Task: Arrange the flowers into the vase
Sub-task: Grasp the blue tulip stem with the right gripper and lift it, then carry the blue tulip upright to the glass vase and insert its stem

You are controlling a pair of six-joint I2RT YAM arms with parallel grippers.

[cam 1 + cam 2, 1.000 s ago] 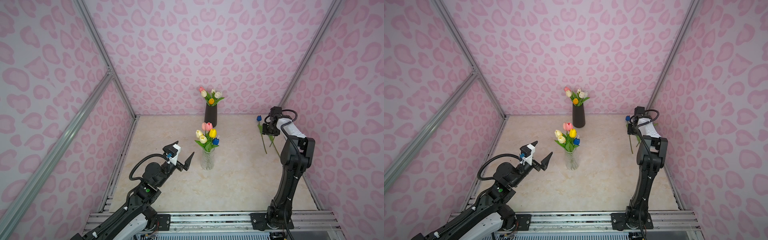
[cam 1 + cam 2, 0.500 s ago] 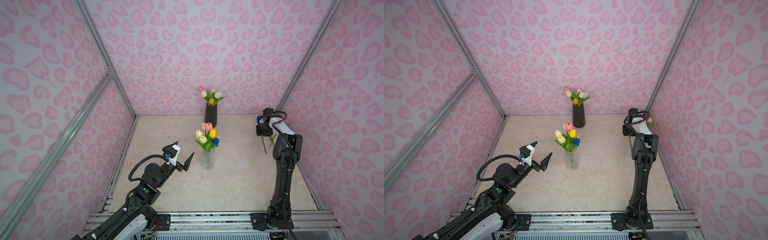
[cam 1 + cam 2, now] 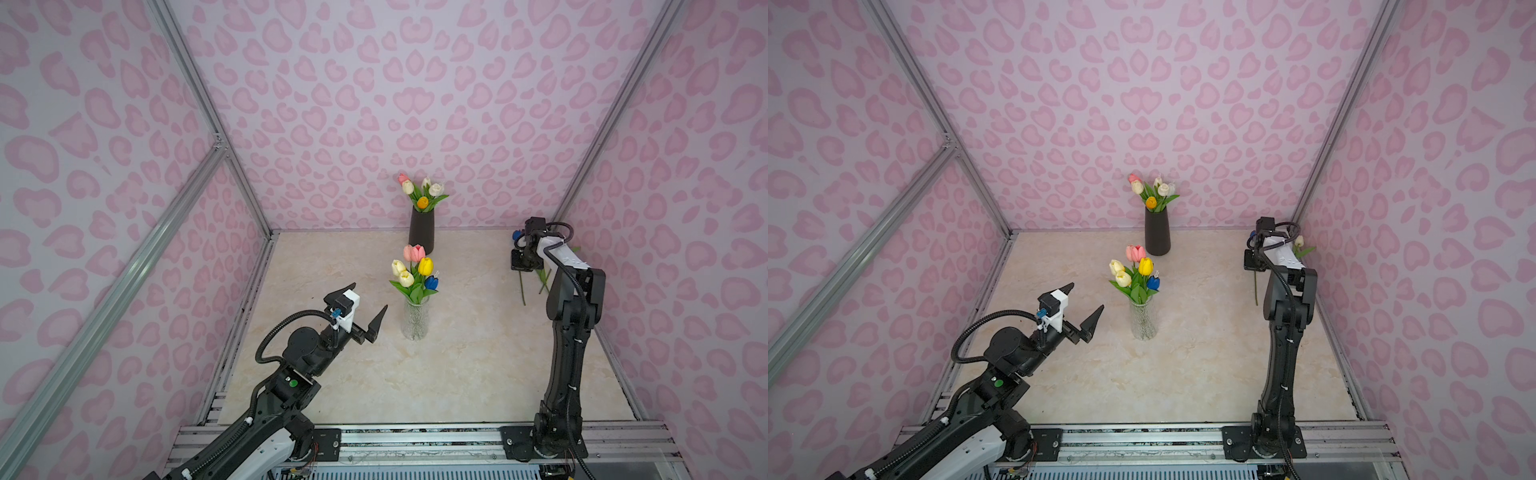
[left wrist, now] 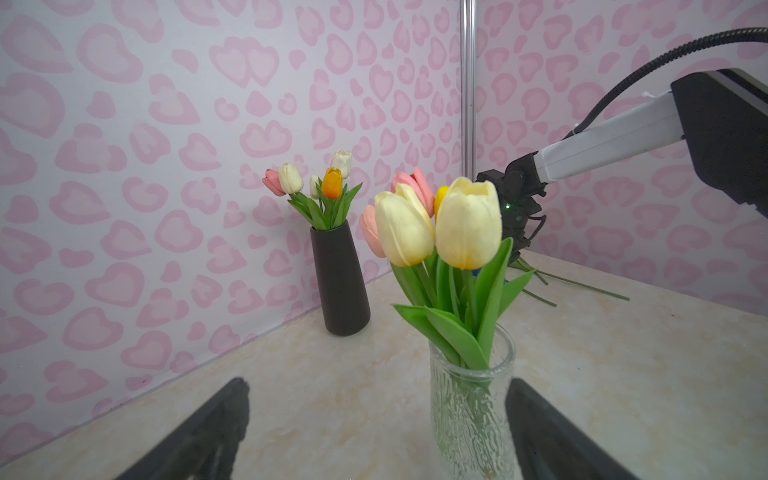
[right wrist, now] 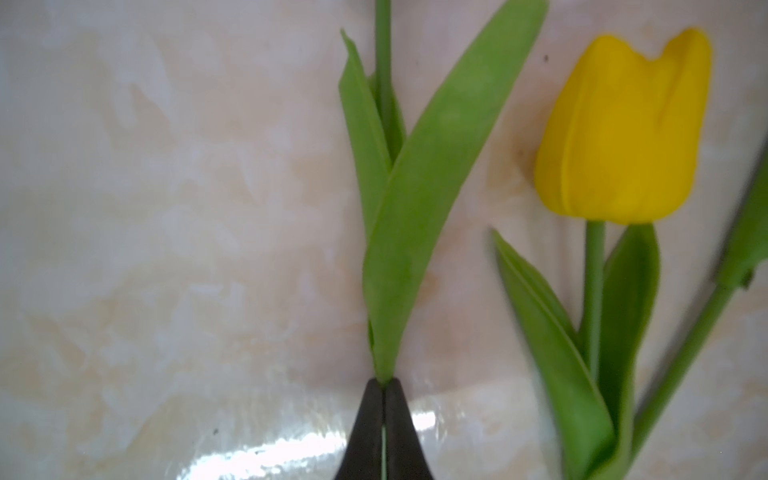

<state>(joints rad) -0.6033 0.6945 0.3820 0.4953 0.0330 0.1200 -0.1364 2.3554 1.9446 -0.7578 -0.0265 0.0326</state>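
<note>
Flower stem (image 5: 382, 25) is clamped between the closed jaws of the right gripper (image 5: 382, 384), well right of the glass vase (image 3: 414, 322); the left gripper (image 3: 370, 296) is spread wide open beside that vase.

The left gripper (image 3: 369, 296) hovers low, jaws wide apart; the right arm stands tall, right gripper (image 5: 383, 384) pinched onto a flower stem (image 5: 382, 41).

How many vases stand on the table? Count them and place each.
2. A matte black tapered vase stands at the back; a clear textured glass vase stands near the middle, in front of it. None seems hidden.
</note>
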